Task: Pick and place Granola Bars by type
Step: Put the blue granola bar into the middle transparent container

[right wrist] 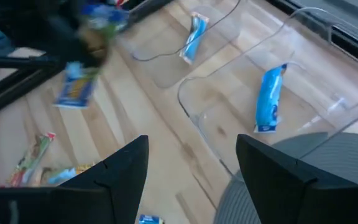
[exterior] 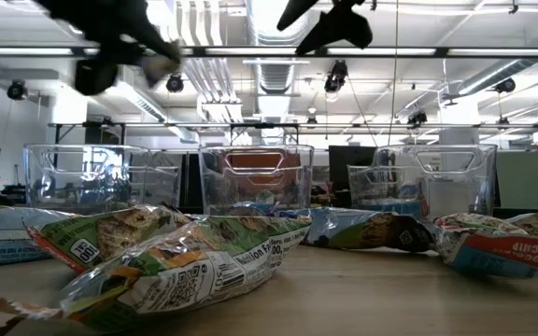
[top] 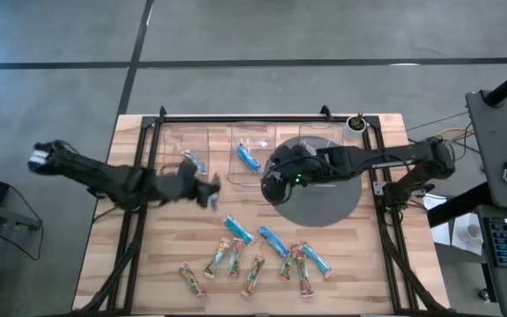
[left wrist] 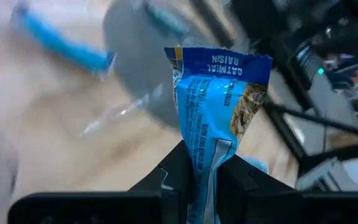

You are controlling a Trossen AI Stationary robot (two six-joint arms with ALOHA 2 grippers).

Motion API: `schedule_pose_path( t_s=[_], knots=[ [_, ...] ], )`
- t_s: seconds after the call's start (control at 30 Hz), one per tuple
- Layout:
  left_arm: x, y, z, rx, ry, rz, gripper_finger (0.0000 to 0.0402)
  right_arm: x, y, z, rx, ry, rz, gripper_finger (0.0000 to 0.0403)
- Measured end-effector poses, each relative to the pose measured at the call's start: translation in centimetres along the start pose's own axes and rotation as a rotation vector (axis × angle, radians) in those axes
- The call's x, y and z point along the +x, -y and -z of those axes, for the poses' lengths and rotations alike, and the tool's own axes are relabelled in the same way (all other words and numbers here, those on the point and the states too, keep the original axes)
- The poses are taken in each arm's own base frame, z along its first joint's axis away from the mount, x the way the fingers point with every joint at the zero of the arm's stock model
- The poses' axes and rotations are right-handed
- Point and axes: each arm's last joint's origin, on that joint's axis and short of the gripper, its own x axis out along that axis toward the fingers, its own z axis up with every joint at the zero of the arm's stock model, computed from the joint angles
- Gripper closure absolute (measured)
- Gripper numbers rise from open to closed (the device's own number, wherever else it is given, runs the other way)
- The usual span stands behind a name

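Loose granola bars (top: pixel 262 260) lie scattered along the desk's (top: pixel 148 264) near edge. Farther back, the left claw (left wrist: pixel 199 177) is clamped on a blue bar (left wrist: pixel 213 106), held around its middle (light, crinkly, probably slippery). The right claw (right wrist: pixel 191 171) hovers with fingers apart above the clear bins (top: pixel 253 145).

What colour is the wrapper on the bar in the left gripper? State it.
Bright blue, with white lettering; the bar shows best in the left wrist view, pinched in the left gripper.

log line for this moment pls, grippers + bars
left gripper: shut on blue bar, lifted above table | right gripper: open, empty, over the bins | middle bin: one blue bar | loose bars: on table's near side
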Motion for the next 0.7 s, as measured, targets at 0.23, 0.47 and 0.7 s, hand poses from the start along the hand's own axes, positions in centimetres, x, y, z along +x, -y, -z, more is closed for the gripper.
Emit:
schedule_pose_path(
  t_s=[0.23, 0.47, 0.7],
  knots=[
    [4.5, -4.2, -5.9, -0.024, 0.017, -0.053, 0.0365, -0.7, -0.2, 0.1, 0.029, 0.019, 0.006, 0.0170],
    [8.8, -5.1, -8.1, -0.003, -0.035, 0.016, 0.0365, -0.2, 0.0, 0.5, 0.021, 0.009, 0.044, 0.0170],
    [13.6, -5.2, -8.9, 0.068, -0.062, -0.086, 0.0365, 0.0, 0.4, 0.3, 0.024, 0.007, 0.057, 0.0170]
  ],
)
